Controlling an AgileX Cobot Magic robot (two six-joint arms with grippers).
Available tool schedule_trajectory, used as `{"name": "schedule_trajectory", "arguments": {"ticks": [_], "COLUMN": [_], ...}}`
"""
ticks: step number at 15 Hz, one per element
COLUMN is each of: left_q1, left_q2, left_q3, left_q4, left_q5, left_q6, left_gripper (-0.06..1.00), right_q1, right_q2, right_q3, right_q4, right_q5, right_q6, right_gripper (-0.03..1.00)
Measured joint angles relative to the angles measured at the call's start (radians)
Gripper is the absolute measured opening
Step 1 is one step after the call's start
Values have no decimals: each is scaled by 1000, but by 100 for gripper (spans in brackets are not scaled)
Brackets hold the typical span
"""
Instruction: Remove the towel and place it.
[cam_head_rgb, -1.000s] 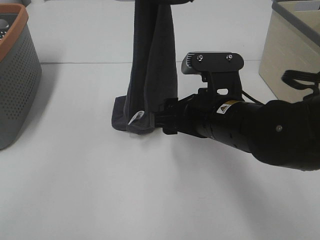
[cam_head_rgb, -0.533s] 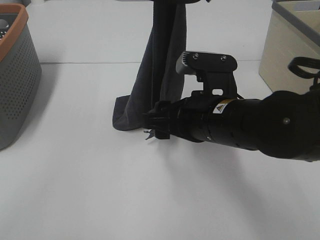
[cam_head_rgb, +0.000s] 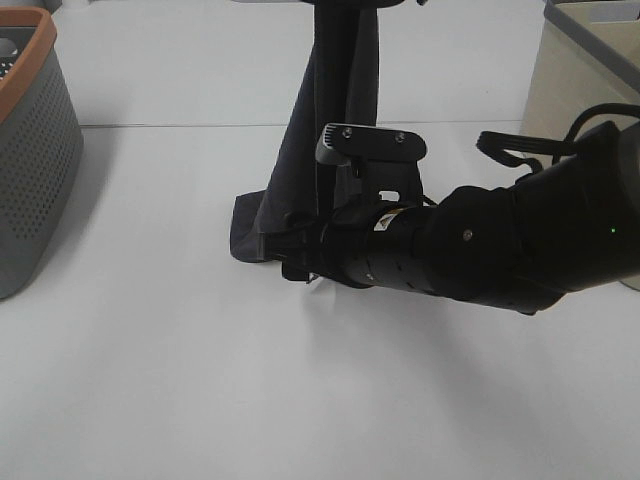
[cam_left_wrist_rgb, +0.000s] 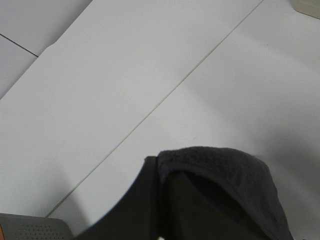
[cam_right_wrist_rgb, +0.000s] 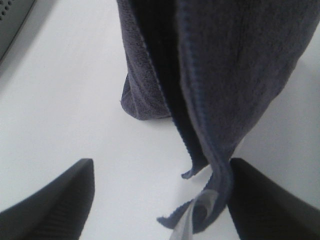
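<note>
A dark grey towel hangs from the top edge of the exterior view, and its lower end rests folded on the white table. My left gripper holds its upper end. There the towel drapes over a black finger, and the gripper is mostly out of the exterior view. My right gripper is low at the towel's bottom end. In the right wrist view it is open. The towel hangs so that its lower corner and white tag lie between the fingers.
A grey perforated basket with an orange rim stands at the left edge. A beige bin stands at the back right. A seam in the table runs behind the towel. My bulky right arm covers the middle right.
My right gripper has moved left and down to the towel's lower corner. The towel's hanging part has shifted to the right at the top, with its foot still on the table.
</note>
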Motion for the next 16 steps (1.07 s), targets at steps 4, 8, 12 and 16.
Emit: {"name": "schedule_trajectory", "arguments": {"ticks": [4, 8, 12, 16], "left_q1": [0, 0, 0, 0], "left_q2": [0, 0, 0, 0], "left_q3": [0, 0, 0, 0], "left_q4": [7, 11, 11, 11], "left_q5": [5, 13, 13, 13], "left_q6": [20, 26, 27, 27], "left_gripper": [0, 0, 0, 0], "right_q1": [0, 0, 0, 0], "right_q2": [-18, -133, -111, -19], "right_q3": [-1, 2, 2, -52], "right_q4": [93, 289, 509, 535], "right_q5": [-13, 17, -34, -49], "right_q6": [-107, -279, -506, -548], "right_gripper": [68, 68, 68, 68]}}
